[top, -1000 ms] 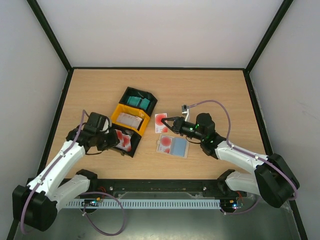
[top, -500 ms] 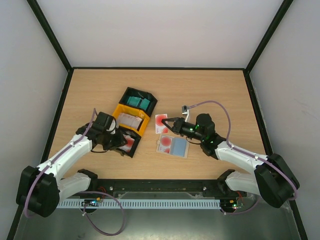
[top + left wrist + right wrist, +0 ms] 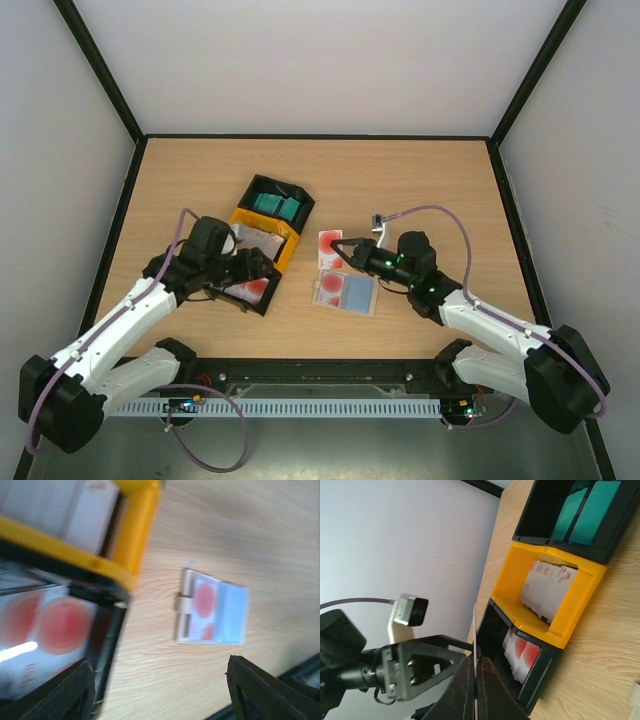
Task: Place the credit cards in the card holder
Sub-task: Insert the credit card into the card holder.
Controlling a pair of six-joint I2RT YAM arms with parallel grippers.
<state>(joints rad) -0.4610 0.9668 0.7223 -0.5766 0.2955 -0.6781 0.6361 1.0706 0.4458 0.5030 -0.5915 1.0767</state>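
At the bench (image 3: 420, 180), a thin, stiff, probably slick credit card (image 3: 326, 245) is held edgewise by the right hand (image 3: 345, 252); the left hand (image 3: 255, 272) is spread wide.

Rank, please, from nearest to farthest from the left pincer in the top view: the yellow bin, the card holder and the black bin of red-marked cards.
1. Black bin of red-marked cards, under the left pincer.
2. Yellow bin, just behind.
3. Card holder, to the right.
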